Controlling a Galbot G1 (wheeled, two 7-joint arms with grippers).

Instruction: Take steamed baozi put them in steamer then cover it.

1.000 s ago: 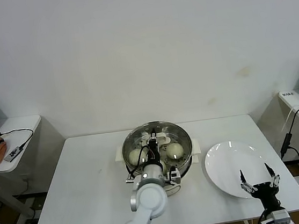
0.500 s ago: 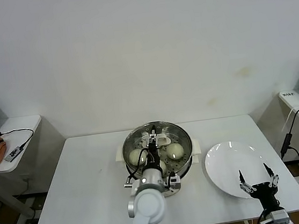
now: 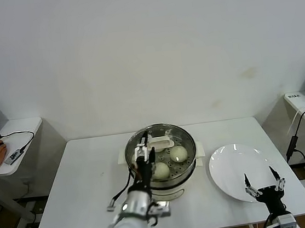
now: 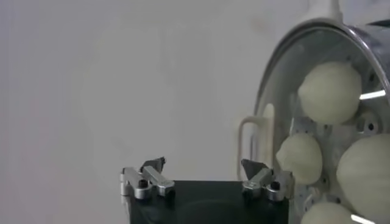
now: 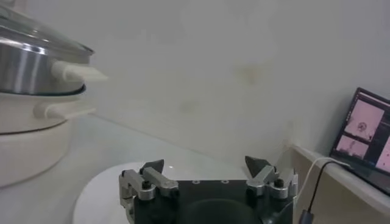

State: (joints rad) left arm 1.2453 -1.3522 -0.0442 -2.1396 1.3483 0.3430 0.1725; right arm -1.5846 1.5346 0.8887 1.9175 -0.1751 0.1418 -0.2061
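Near the counter's middle, the steamer (image 3: 161,157) is seen covered by the cover (image 3: 160,143) over the steamed baozi (image 3: 178,153), the left gripper (image 3: 142,153) and right gripper (image 3: 265,183) both spread, empty.

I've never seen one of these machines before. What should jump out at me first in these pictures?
Probably the shiny steamer in the middle of the white table, its glass lid on and pale buns showing through. The left claw hangs open at its near left edge. To the right lies a bare white plate, with the right claw open over its near edge.
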